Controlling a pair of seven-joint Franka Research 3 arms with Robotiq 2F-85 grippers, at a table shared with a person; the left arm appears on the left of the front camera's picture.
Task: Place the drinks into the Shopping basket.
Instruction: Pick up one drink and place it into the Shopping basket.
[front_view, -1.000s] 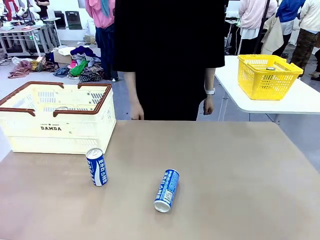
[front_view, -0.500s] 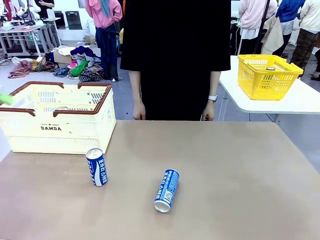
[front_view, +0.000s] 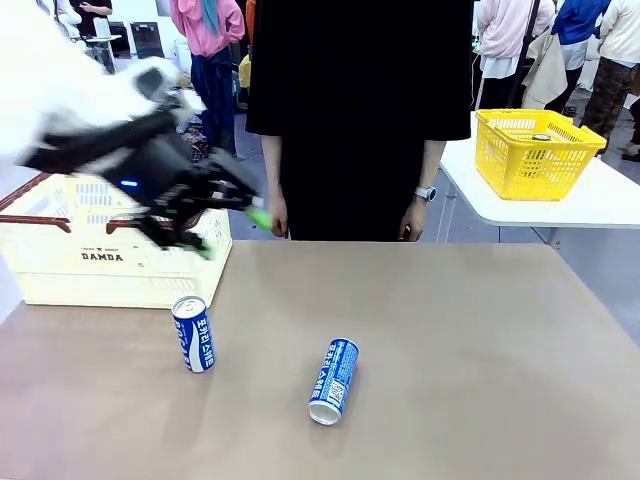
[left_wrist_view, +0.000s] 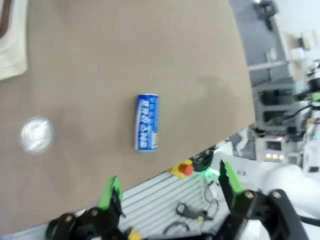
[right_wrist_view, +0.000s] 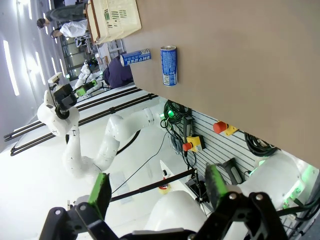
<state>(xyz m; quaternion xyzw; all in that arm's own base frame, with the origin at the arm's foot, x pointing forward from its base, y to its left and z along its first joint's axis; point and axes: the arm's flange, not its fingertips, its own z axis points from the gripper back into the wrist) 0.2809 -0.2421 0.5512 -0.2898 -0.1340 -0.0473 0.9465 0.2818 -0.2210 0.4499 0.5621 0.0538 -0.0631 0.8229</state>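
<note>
Left gripper (front_view: 232, 232), blurred in the front view, hangs with jaws spread wide and empty by the right end of the Shopping basket (front_view: 60, 268). On the table (front_view: 480, 350) an upright blue can (front_view: 194, 334) stands just before the basket, and a lying blue can (front_view: 333, 381) rests nearer the middle. From the left wrist, this gripper (left_wrist_view: 170, 187) gapes above the lying can (left_wrist_view: 147, 122), with the upright can's top (left_wrist_view: 36, 134) off to one side. From the right wrist, the right gripper (right_wrist_view: 158, 189) stands wide open and empty beyond the table's edge, with the lying can (right_wrist_view: 169, 65), upright can (right_wrist_view: 136, 58) and basket (right_wrist_view: 117, 17) well apart from it.
</note>
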